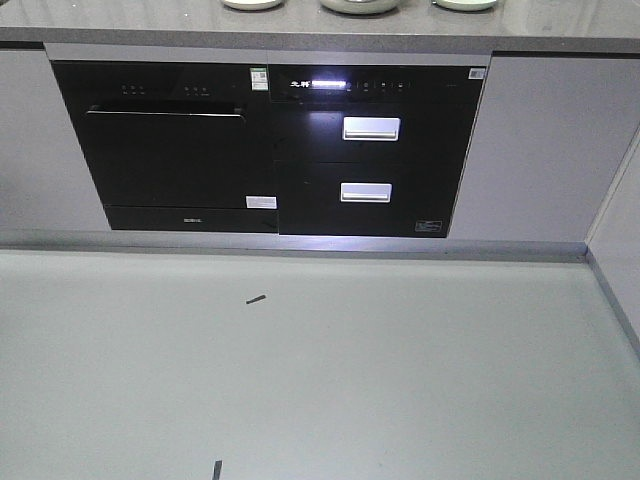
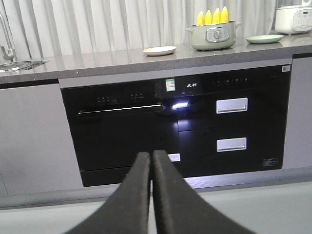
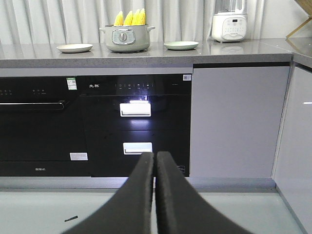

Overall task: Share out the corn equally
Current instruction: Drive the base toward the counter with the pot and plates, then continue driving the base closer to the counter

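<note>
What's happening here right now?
Nothing is being handled yet. The four cobs of corn stand tips up in the pot on the counter, between a cream plate and a green plate, both bare. The left gripper and right gripper are shut, empty, and low down, well short of the counter.

No text reads clearly. The black drawer unit (image 3: 105, 126) carries a white two-character brand mark (image 3: 94, 86) at its upper left, too small to make out. Just left of the unit, a green-and-white sticker (image 3: 71, 83) and some small white lettering (image 3: 40, 169) are equally illegible.
</note>
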Available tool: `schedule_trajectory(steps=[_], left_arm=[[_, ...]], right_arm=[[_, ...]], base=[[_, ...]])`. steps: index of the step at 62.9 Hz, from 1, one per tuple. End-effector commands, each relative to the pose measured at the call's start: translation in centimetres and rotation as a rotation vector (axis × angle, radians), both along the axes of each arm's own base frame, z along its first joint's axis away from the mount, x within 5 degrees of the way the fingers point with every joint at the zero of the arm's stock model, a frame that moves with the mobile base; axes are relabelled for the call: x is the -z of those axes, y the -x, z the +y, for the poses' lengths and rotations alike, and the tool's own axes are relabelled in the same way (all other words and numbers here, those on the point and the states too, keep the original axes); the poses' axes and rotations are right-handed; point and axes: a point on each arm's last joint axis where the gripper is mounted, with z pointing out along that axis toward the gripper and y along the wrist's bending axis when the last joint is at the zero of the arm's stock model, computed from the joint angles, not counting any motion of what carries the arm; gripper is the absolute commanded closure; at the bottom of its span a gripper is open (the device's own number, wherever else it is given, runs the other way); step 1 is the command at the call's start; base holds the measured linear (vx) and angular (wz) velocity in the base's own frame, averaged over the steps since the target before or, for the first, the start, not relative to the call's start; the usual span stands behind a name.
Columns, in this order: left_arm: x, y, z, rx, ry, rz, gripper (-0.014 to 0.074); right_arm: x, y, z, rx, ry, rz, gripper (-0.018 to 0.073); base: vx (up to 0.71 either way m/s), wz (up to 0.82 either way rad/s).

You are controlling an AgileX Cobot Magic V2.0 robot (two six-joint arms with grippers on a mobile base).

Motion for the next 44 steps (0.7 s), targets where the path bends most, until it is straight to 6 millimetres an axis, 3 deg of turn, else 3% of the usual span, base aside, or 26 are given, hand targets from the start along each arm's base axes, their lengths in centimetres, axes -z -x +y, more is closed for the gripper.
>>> schedule_trajectory(steps=[1, 44], left_arm=[[-0.31, 0.06, 0.05, -0.005, 0.013, -0.081, 0.0603], [-0.31, 0.06, 0.05, -0.005, 0.013, -0.081, 0.0603]], right_arm=[[-0.47, -0.01, 0.02, 0.0, 0.015, -0.071, 0.0566], [-0.47, -0.01, 0.02, 0.0, 0.015, -0.071, 0.0566]], base=[[0.11, 0.01], [0.11, 0.01]])
